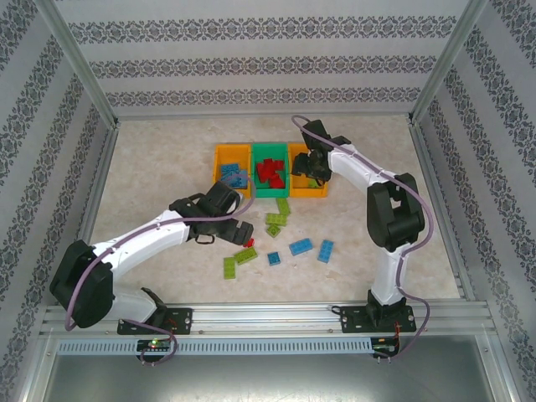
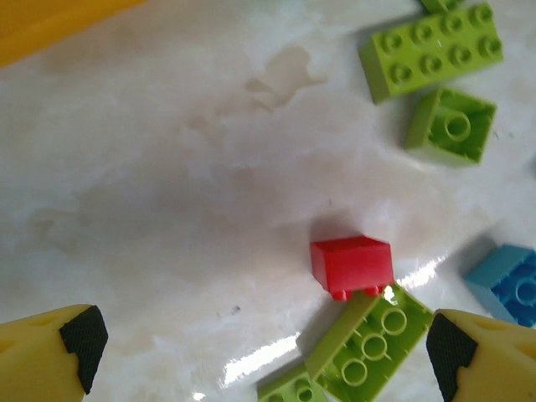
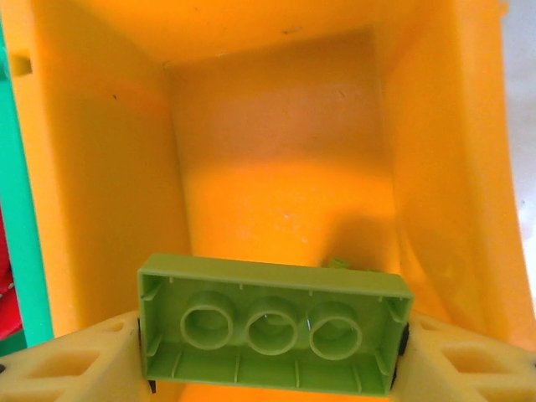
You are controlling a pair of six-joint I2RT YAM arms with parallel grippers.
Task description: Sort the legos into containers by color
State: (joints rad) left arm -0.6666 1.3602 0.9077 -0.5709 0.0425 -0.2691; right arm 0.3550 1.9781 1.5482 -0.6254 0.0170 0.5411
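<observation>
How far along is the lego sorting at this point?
Partly done: blue bricks lie in the left bin, red ones in the green bin. In hand: the right gripper holds a lime brick over the right bin; the left gripper, open, hovers over a red brick. Left on the table: three blue legos, several lime legos.

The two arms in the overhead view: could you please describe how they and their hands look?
Both the left arm and right arm have white links, black joints and a purplish cable looped alongside. The left hand and right hand have yellow fingers; the left's carry black pads.
</observation>
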